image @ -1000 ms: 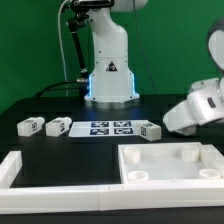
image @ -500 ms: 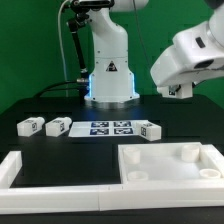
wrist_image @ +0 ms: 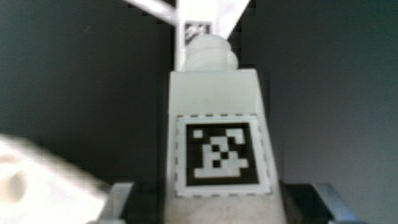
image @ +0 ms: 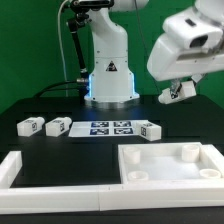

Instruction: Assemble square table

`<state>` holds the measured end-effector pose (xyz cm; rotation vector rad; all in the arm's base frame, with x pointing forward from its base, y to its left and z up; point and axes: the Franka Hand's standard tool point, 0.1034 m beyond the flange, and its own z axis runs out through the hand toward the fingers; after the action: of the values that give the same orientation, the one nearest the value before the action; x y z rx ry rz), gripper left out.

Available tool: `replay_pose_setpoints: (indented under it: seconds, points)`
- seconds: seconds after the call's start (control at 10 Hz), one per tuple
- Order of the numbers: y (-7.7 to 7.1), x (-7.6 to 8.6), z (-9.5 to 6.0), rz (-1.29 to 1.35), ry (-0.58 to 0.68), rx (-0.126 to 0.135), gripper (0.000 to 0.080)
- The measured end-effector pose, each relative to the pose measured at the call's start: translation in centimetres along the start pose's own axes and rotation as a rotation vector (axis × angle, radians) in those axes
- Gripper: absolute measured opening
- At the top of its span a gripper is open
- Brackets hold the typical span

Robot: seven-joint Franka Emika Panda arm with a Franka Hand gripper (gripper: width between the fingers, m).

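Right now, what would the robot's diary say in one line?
gripper: shut on leg, held high | loose legs: by marker board | tabletop: no leg fitted

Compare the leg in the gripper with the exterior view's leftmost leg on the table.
The held leg is clamped in the gripper, off the black table; the leftmost leg lies free on it. The held leg is at the exterior view's right, the leftmost leg far left. Both are white and tagged.

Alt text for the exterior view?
The gripper holds one white tagged leg in the air at the exterior view's right. Below, the square tabletop lies rim-up in front, and three more legs sit beside the marker board.
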<state>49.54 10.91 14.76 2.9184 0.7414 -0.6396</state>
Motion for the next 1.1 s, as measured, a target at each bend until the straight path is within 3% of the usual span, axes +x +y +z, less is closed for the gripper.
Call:
replay_pose_setpoints:
  seconds: [0.1, 0.2, 0.3, 0.7, 0.9, 1.1]
  points:
    - [2.0, 1.6, -1.9, 0.025, 0.109, 0.003, 0.0291]
    - [3.5, 3.2, -3.8, 0.044, 0.303, -0.041, 0.0291]
    - [3.3, 2.7, -3.4, 0.042, 0.362, -0.05, 0.0291]
    - [4.2, 3.7, -3.4, 0.042, 0.656, -0.101, 0.0291]
    - [4.8, 5.9, -1.8, 0.043, 0.772, -0.116, 0.0291]
    - [6.0, 8.8, -3.3, 0.07, 0.881, -0.133, 0.0291]
